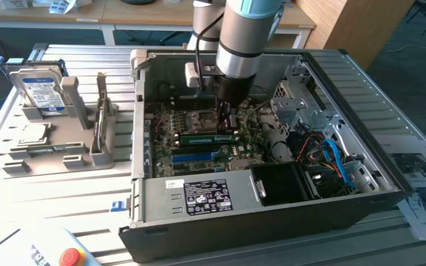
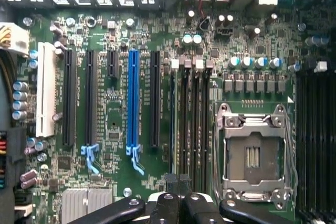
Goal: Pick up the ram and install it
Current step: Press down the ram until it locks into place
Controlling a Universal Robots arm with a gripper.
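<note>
The ram [image 1: 206, 137] is a narrow green stick standing on edge in a slot on the motherboard [image 1: 170, 127] inside the open computer case [image 1: 272, 221]. My gripper [image 1: 225, 121] reaches down into the case and sits over the ram's end toward the exterior view's right. In the wrist view the gripper [image 2: 178, 184] hangs over the row of black memory slots [image 2: 195, 124]. Its dark fingertips [image 2: 172, 183] are drawn together with no gap showing. A thin pale edge in the slot [image 2: 172, 124] beside them looks like the ram seen from above.
The long blue slot [image 2: 133, 98] and the empty silver processor socket [image 2: 252, 156] flank the memory slots. A grey fixture [image 1: 72, 138] at the exterior view's left holds a hard drive [image 1: 41, 91] and a square chip [image 1: 34, 133]. Blue cables [image 1: 337, 158] and the drive cage [image 1: 302, 105] crowd the case's right.
</note>
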